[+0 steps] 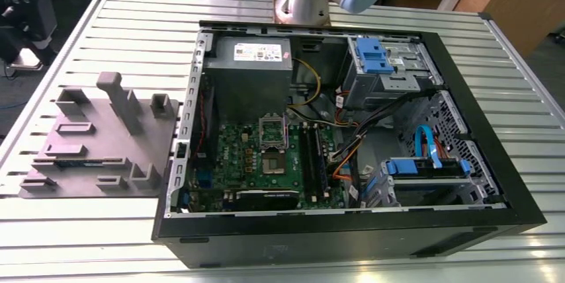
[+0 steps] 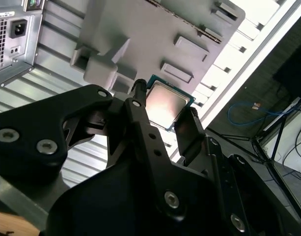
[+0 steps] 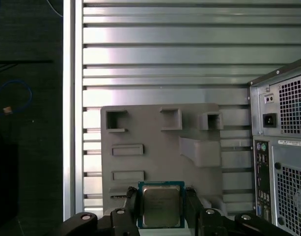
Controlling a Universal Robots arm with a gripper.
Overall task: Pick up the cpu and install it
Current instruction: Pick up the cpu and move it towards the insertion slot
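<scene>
The hand [image 3: 161,211] pinches the cpu [image 3: 161,202] flat by two opposite edges, above the grey fixture [image 3: 155,157]; the computer case [image 3: 283,147] stands just beside that fixture.

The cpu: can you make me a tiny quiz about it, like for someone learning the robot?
1. True or false: the gripper has a finger against each of two opposite sides of the cpu.
2. In both wrist views, what lies behind the cpu? A) a grey parts holder B) a keyboard C) a red box
3. Fill in: in the exterior view, the green motherboard lies inside the open ____.
Key: 1 true; 2 A; 3 computer case.
</scene>
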